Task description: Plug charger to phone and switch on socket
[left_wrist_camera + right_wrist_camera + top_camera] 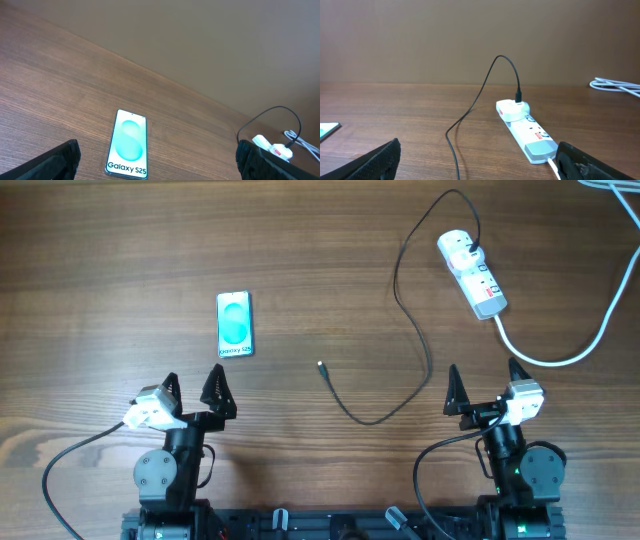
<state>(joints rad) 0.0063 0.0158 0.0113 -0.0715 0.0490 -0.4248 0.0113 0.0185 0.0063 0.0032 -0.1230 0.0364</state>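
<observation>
Left fingers (214,388): spread wide apart, holding nothing.
Right fingers (455,392): spread wide apart too, holding nothing.
Phone (235,324) (128,146): lies flat on the table (100,260), screen up, just ahead of the left fingers and not touching them.
Charger (427,360) (482,92): a thin black cable. It curls across the table ahead of the right fingers.
Tip (320,366): lies on the table between the two pairs of fingers, a bit ahead. It is apart from the phone.
Socket (472,274) (527,131) (272,147): white, well ahead of the right fingers. The charger's white plug sits in its far end. I cannot tell if the switches are on.
White cord (570,355): runs from the socket's near end, off past the right fingers' outer side.
</observation>
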